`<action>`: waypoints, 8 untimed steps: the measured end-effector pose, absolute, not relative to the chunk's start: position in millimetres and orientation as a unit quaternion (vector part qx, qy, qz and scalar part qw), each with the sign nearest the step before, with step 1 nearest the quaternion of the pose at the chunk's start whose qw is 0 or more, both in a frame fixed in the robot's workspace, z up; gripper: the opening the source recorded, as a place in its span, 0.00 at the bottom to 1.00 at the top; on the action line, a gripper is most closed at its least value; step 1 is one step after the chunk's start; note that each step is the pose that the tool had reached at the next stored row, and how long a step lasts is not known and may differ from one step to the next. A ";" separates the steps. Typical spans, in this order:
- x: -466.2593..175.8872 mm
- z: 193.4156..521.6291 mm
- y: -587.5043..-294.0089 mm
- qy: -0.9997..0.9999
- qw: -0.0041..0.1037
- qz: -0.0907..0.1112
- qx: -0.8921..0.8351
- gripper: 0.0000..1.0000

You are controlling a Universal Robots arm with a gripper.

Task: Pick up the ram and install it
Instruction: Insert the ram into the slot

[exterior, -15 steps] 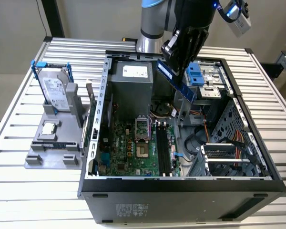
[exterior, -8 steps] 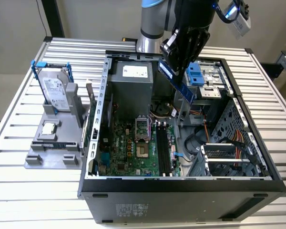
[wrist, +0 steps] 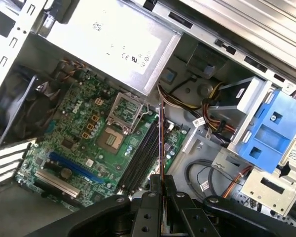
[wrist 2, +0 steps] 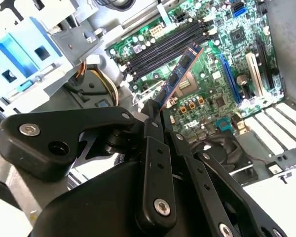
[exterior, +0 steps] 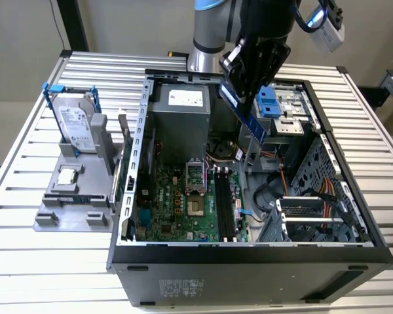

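- Now the ram (exterior: 252,124) hangs in the air over the open computer case (exterior: 249,252). It is tilted, with its upper end pinched in the claw (exterior: 236,82) and its lower end sloping down towards the inside of the case.
- In the second wrist view the ram (wrist 2: 180,74) juts out from the claw (wrist 2: 155,106) as a dark blue-green strip carrying a row of chips. In the first wrist view the ram (wrist: 161,143) is seen edge-on as a thin line rising from the claw (wrist: 161,180).
- Both black fingers (wrist 2: 158,163) are pressed together on the stick, one on each flat face.
- The ram is not yet seated. It is held above the memory slots (exterior: 224,203) and touches nothing but the claw.
- In both wrist views the long black memory slots (wrist 2: 163,44) (wrist: 143,153) lie side by side on the green motherboard (exterior: 177,203).
- A square processor socket (exterior: 196,190) sits just beside the slots, and a grey power supply (exterior: 180,118) stands beyond it.
- A blue drive bracket (exterior: 267,101) sits in the case close to the claw, towards the exterior view's right.
- Outside the case, on the exterior view's left, a grey fixture (exterior: 72,196) rests on the slatted worktop (exterior: 26,261).
- An upright hard drive (exterior: 75,121) in a blue bracket stands on the fixture, and a small square silver chip (exterior: 67,175) lies flat near it.
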State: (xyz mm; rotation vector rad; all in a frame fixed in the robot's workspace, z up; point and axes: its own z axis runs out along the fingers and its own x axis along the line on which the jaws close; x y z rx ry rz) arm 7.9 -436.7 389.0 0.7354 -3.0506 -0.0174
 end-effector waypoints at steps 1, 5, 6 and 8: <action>7.9 389.1 -436.8 -0.973 0.002 -0.006 0.230 0.00; 8.0 389.0 -436.7 -0.977 0.002 -0.006 0.211 0.00; 8.1 389.0 -436.8 -0.979 0.002 -0.006 0.206 0.00; 8.1 389.0 -436.7 -0.981 0.002 -0.006 0.196 0.00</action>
